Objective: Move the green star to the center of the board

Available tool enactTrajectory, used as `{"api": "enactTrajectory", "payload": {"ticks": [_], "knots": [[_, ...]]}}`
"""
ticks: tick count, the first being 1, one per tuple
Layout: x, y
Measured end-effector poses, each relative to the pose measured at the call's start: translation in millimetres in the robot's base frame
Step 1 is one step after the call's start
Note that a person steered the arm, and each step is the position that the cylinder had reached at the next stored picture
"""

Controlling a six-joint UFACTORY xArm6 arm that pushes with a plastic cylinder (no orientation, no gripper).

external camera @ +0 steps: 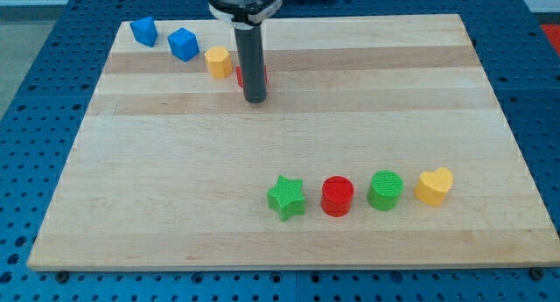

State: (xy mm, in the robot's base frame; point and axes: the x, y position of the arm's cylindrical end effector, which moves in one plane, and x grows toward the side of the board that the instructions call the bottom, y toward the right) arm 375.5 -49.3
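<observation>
The green star (pixel 286 197) lies on the wooden board (pixel 175 179) near the view's bottom, a little right of the middle. My tip (pixel 255 99) rests on the board in the upper middle, far above the star. It stands right in front of a red block (pixel 263 74) that the rod mostly hides.
A red cylinder (pixel 337 196), a green cylinder (pixel 385 190) and a yellow heart (pixel 434 186) stand in a row right of the star. Two blue blocks (pixel 144 31) (pixel 183 44) and a yellow block (pixel 218 62) sit at the upper left.
</observation>
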Motion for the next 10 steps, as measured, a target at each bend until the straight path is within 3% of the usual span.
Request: {"api": "enactTrajectory", "payload": {"ticks": [1,2,4,5,6,8,9,10], "knots": [[7.3,4.9],[54.5,0.7],[136.5,-74.4],[191.6,-61.9],[217.4,-21.6],[210.5,50.9],[207.8,46.8],[231.0,34.8]]}}
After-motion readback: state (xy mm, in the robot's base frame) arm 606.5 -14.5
